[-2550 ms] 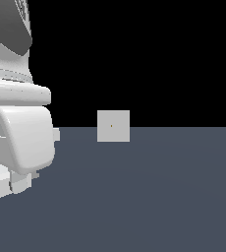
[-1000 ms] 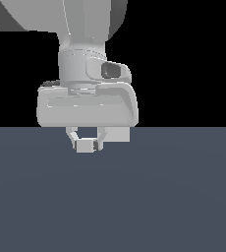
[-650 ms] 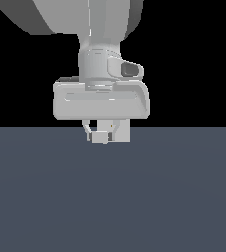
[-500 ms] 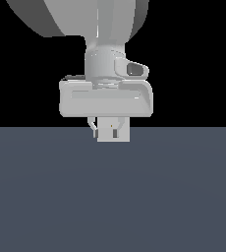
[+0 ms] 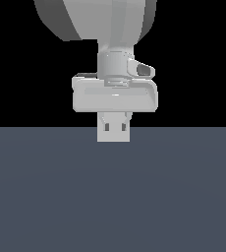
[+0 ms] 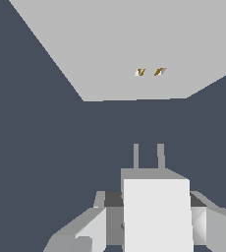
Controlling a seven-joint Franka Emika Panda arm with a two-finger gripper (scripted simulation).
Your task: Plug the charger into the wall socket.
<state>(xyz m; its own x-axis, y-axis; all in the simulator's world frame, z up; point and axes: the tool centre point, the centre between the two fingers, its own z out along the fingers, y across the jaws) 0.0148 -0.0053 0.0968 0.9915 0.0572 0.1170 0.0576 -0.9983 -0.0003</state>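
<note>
In the wrist view my gripper (image 6: 152, 201) is shut on the charger (image 6: 156, 216), an off-white block held between a finger (image 6: 104, 216) on each side. Its two short grey prongs (image 6: 136, 156) point at the wall socket (image 6: 129, 44), a flat pale grey plate with two small yellowish slots (image 6: 140, 72). A gap of dark floor separates prongs and plate. In the exterior view the gripper (image 5: 114, 124) hangs right in front of the wall socket (image 5: 114, 136), covering its upper part. There the charger blends with the plate and I cannot pick it out.
The arm's white hand body (image 5: 115, 96) and its large upper link (image 5: 95, 19) fill the upper middle of the exterior view. A dark blue-grey floor (image 5: 113, 197) spreads below, under a black background.
The gripper has carried the charger from low at the exterior view's left, up and to the right. It now hangs centred in front of the socket, hiding the socket's centre dot.
</note>
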